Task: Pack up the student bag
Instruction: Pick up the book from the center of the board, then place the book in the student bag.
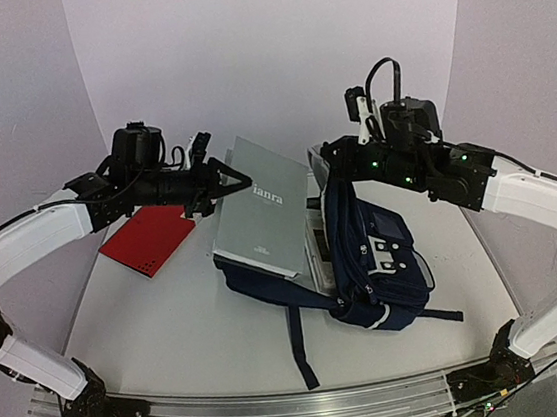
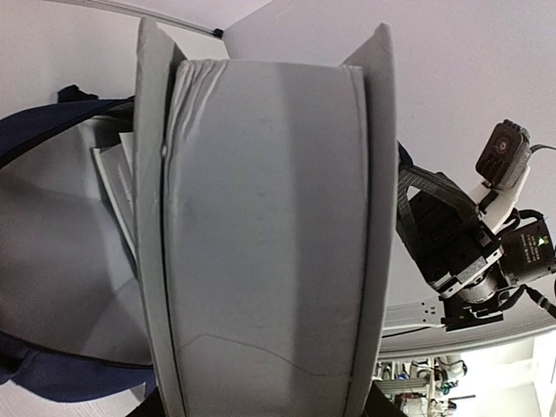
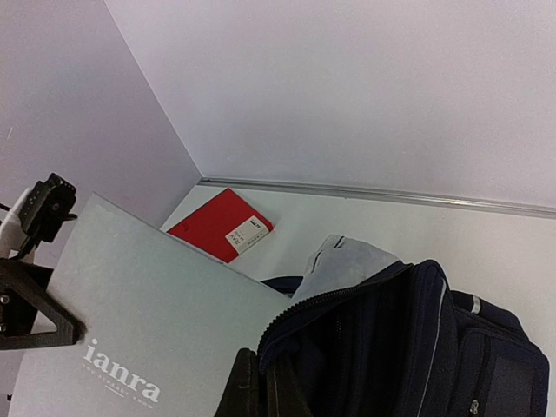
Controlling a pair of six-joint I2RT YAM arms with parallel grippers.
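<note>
the student bag [image 1: 375, 258] lies on the tabletop [image 1: 171, 321] right of centre, a dark strap [image 1: 302, 352] trailing toward the near edge, its mouth pulled open and the pale edges of some pages [image 1: 315, 250] showing inside. the right end effector [image 1: 339, 161], fingers pressed together, pinches the bag's rim and holds it raised, while the left end effector [image 1: 238, 181], partly spread, clamps the edge of a tilted grey book [image 1: 259, 211] marked "ianra", whose lower edge sits over the bag's left part. further left a red book [image 1: 148, 238] lies flat on the tabletop, apart from the bag.
</note>
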